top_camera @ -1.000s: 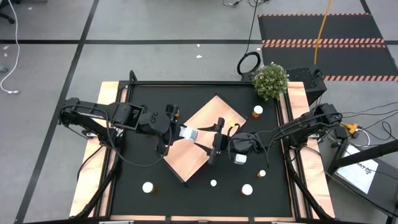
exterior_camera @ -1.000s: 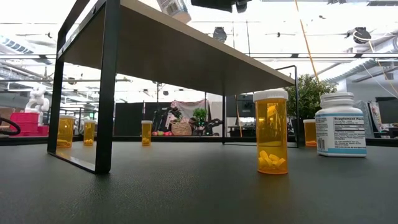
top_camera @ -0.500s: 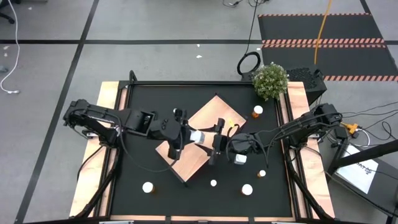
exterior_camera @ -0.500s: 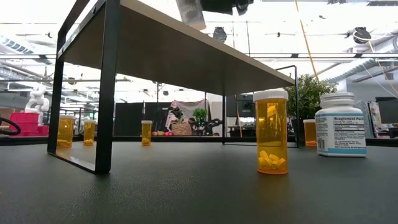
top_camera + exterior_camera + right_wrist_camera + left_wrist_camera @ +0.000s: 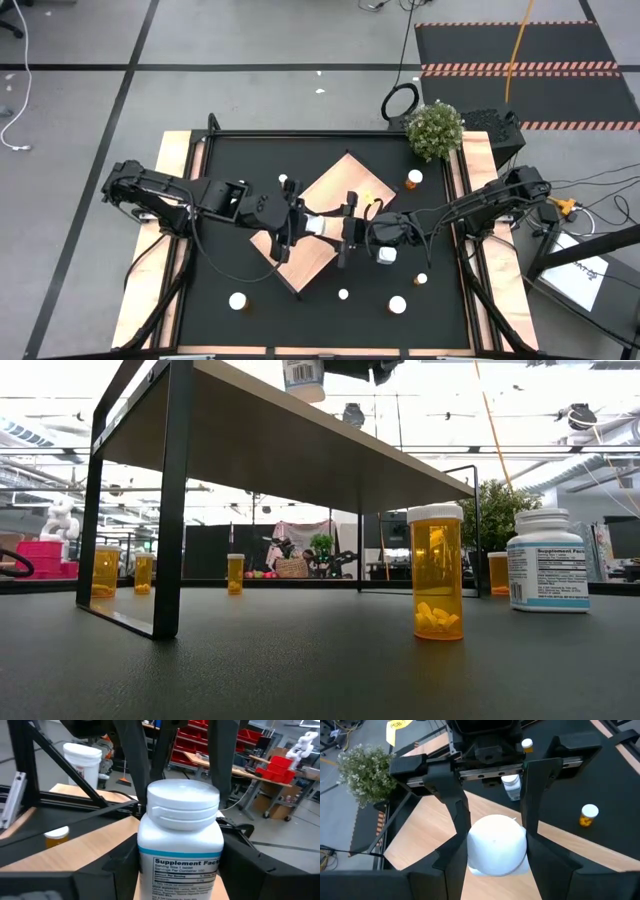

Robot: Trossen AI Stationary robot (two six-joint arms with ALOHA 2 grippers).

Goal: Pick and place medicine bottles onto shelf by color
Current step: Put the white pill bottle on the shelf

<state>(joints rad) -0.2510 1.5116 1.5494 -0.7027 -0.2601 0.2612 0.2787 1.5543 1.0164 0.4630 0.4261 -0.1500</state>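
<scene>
A white medicine bottle (image 5: 316, 226) stands upright over the middle of the pale wood shelf (image 5: 322, 258). My left gripper (image 5: 306, 226) reaches in from the table's left and is shut on it. My right gripper (image 5: 336, 227) faces it from the right. It is open, with a finger on either side of the same bottle (image 5: 180, 845). In the low view the bottle (image 5: 303, 376) shows above the shelf (image 5: 300, 450). Whether its base rests on the board I cannot tell. My left gripper pinches the white bottle between its two fingers (image 5: 451, 862), one on each side of the body just below the cap (image 5: 496, 840). The fingers slant down from the table's left. The bottle sits upright in the hold. My right gripper has its fingers (image 5: 240, 865) close beside the bottle's label; whether they touch it I cannot tell.
A second white bottle (image 5: 386, 255) stands on the black mat beside my right arm. Orange bottles are scattered on the mat (image 5: 414, 179) (image 5: 238, 300) (image 5: 397, 304). A small yellow tag hangs by my right gripper. A potted plant (image 5: 435, 128) is at the far right corner.
My left gripper has moved toward the table's right over the shelf, carrying the white bottle in between my right gripper's open fingers. The bottle has turned from tilted to upright. My right arm has kept still.
</scene>
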